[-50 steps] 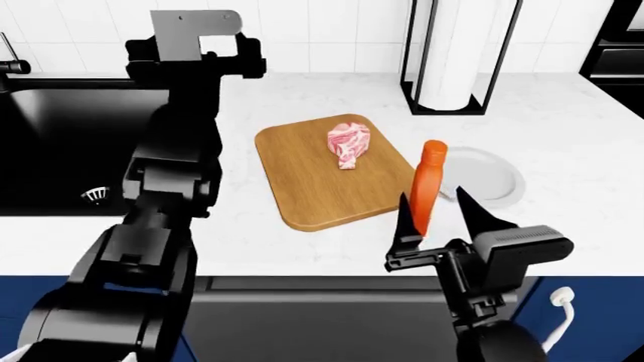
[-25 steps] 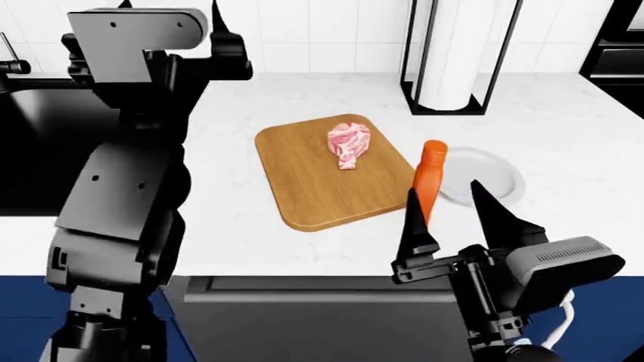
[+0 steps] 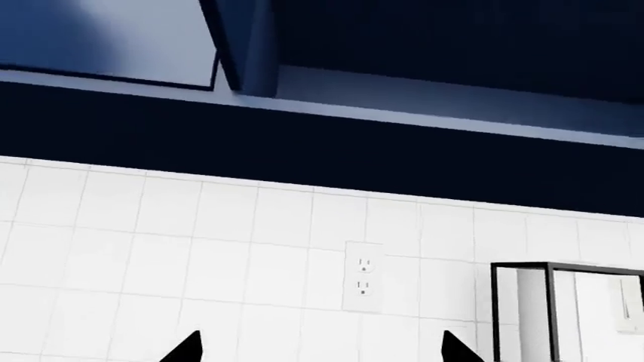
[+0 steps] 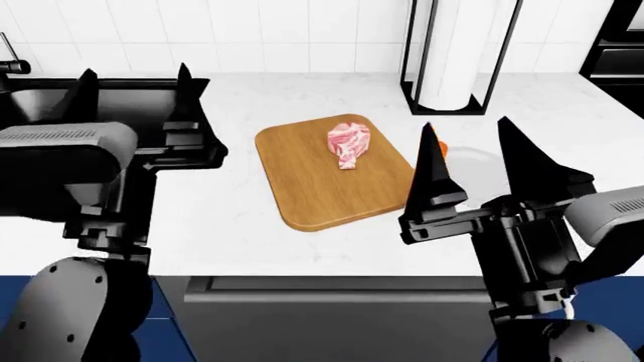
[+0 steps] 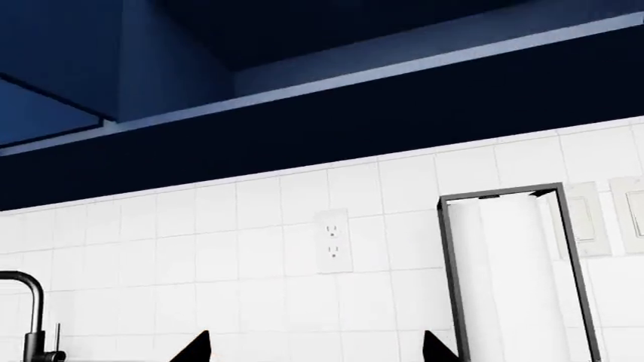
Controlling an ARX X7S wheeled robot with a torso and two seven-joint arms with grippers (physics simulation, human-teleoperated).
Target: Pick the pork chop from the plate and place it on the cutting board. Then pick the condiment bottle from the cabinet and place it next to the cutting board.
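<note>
The pork chop [image 4: 348, 143] lies on the far part of the wooden cutting board [image 4: 322, 185] in the head view. Just right of the board, only an orange sliver of the condiment bottle [image 4: 442, 148] shows behind a finger of my right gripper [image 4: 466, 127]. The pale plate [image 4: 479, 175] shows between that gripper's fingers. The right gripper is raised, open and holds nothing. My left gripper [image 4: 134, 79] is raised over the counter's left side, also open with nothing in it. Both wrist views face the tiled wall, with the left gripper [image 3: 320, 351] and right gripper [image 5: 317, 351] showing only spread black tips.
A white paper-towel roll [image 4: 453, 53] in a black wire stand is at the back of the counter. It also shows as the paper-towel roll [image 5: 513, 279]. A black sink [image 4: 30, 113] and faucet [image 5: 30, 317] lie to the left. A wall outlet [image 3: 363, 275] sits under dark cabinets.
Both arms have risen toward the camera, fingers now pointing up at the wall. The right gripper has lifted from beside the standing bottle and now hides most of it.
</note>
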